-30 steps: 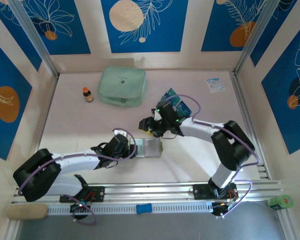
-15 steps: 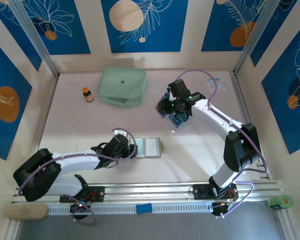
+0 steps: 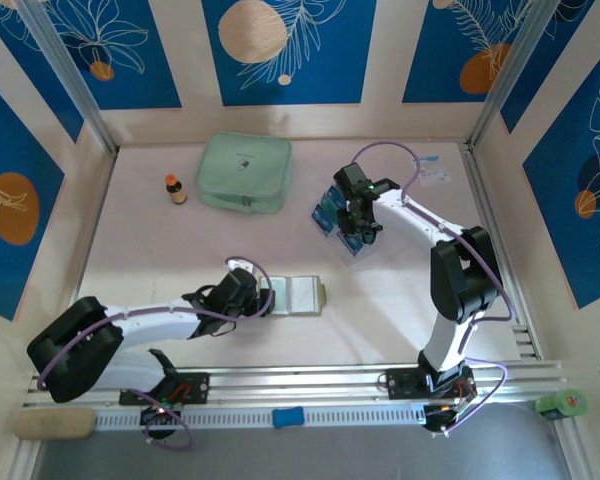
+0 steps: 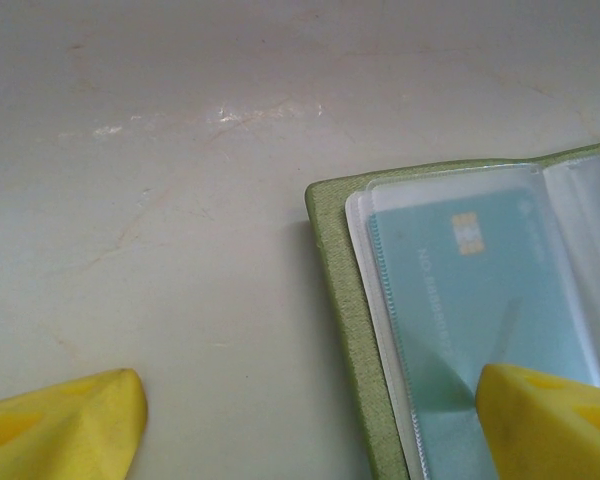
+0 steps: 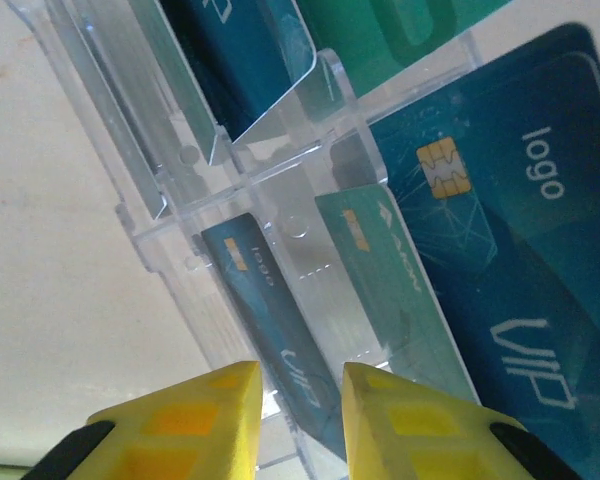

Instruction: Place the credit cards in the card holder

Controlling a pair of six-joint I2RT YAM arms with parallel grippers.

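The olive card holder lies open on the table, a teal card inside its clear sleeve. My left gripper is open, straddling the holder's left edge; one finger rests over the sleeve. The remaining credit cards stand in a clear rack. My right gripper is down at the rack. Its yellow fingers are a narrow gap apart on either side of a dark blue card, not visibly pressing it. A teal card and a large blue VIP card stand beside it.
A pale mint zip pouch and a small brown bottle with an orange cap sit at the back left. A white-and-blue packet lies at the back right. Metal rails run along the right and near edges.
My right arm swung from the card holder back to the card rack and its jaws narrowed around a blue card. The left arm and the holder stayed still.
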